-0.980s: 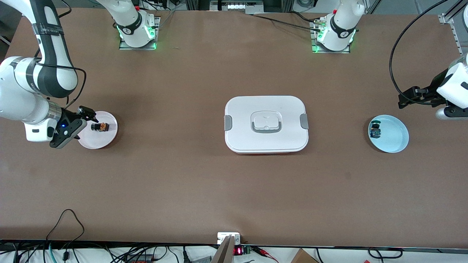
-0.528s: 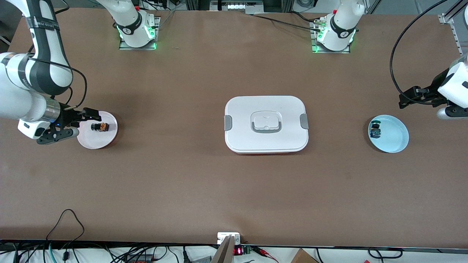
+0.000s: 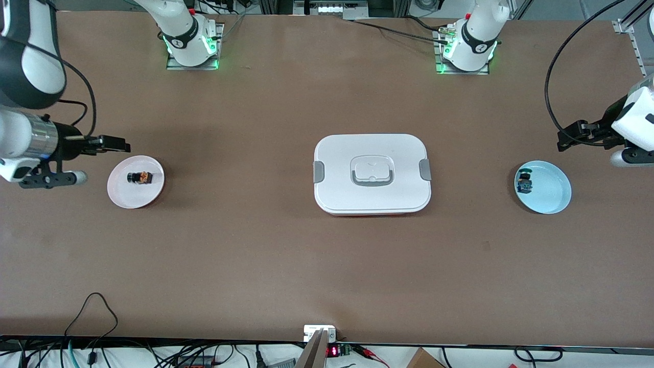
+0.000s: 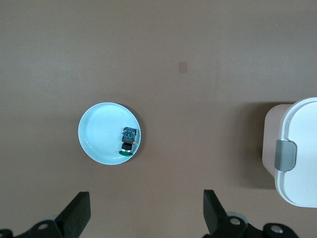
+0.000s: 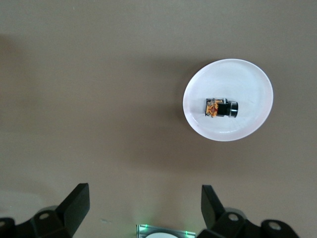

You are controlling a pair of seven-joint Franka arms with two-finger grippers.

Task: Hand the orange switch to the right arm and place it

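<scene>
Now the orange switch [image 3: 139, 177] lies on the pink plate [image 3: 122, 197], just beside the wide-open, empty right tool [image 3: 110, 144].

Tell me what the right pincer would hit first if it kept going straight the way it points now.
Probably bare table. The right pincer, open, looks down at brown tabletop; the pink plate holding the orange switch lies off to one side, out of line, though depth is hard to judge.

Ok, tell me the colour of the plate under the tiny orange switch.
White, perhaps faintly pink: the small round plate shows best in the right wrist view.
</scene>
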